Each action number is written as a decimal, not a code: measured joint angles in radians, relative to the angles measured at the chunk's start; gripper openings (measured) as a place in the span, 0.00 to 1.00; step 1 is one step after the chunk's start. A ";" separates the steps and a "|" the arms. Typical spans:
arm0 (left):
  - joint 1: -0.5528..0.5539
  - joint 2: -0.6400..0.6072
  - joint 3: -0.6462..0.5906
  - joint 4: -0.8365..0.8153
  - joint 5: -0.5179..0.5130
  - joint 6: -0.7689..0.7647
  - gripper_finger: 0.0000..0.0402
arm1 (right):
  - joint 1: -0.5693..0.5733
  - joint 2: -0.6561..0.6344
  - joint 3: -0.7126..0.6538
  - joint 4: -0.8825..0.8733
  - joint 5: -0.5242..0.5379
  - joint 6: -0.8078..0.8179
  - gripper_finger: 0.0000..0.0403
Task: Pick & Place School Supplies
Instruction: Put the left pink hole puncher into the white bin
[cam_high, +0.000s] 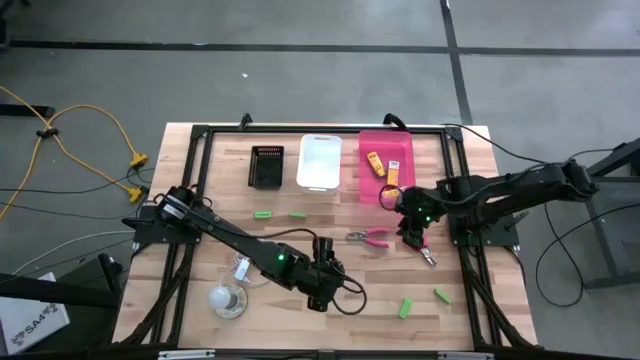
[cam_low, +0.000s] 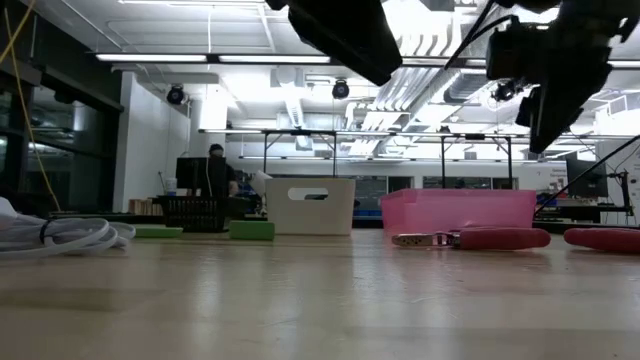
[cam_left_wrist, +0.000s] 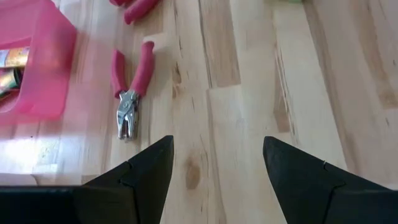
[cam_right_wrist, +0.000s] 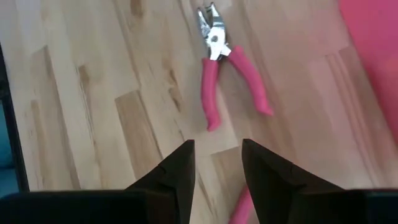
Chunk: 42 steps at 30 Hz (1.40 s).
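Table (cam_high: 200, 200): wooden top, three bins along the far edge: black bin (cam_high: 266, 166), white bin (cam_high: 319, 162), pink bin (cam_high: 372, 183).

Pink bin holds yellow-orange packets (cam_high: 375, 164); two are clear in the high view, a third shows partly beside the right arm.

Right gripper (cam_high: 414, 238) hangs over the table just in front of the pink bin. Its fingers (cam_right_wrist: 180, 171) stand a little apart with only a narrow gap between them, and nothing is clamped. In the right wrist view one pink-handled tool (cam_right_wrist: 225, 68) lies flat ahead of the fingertips, clear of them, metal nose pointing away. A second pink handle (cam_right_wrist: 241, 208) shows just under the gap between the fingers; contact cannot be told.

High view: first tool (cam_high: 370, 237) lies near mid-table, just to the left of the right gripper. Second tool (cam_high: 425, 250) lies right at the gripper, partly covered by it.

Left gripper (cam_high: 322, 285) sits low toward the near edge, centre of the table. Its fingers (cam_left_wrist: 146, 174) are spread wide, bare wood between them, nothing held. The first tool lies ahead of it, apart.

Green pieces: two (cam_high: 263, 214) in front of the black and white bins, two (cam_high: 405, 307) near the front right corner. All well apart from both grippers.

Low view: both tools lie flat on the table in front of the pink bin.
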 joint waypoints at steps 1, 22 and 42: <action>0.000 0.000 0.000 0.000 0.000 0.000 0.60 | 0.020 0.000 0.000 0.002 0.015 0.013 0.30; 0.005 0.000 0.000 0.016 0.001 -0.387 0.60 | 0.254 0.021 -0.001 0.115 0.163 0.113 0.30; -0.077 -0.016 -0.002 -0.299 -0.344 -0.412 0.48 | 0.275 0.249 -0.003 0.205 0.150 0.113 0.30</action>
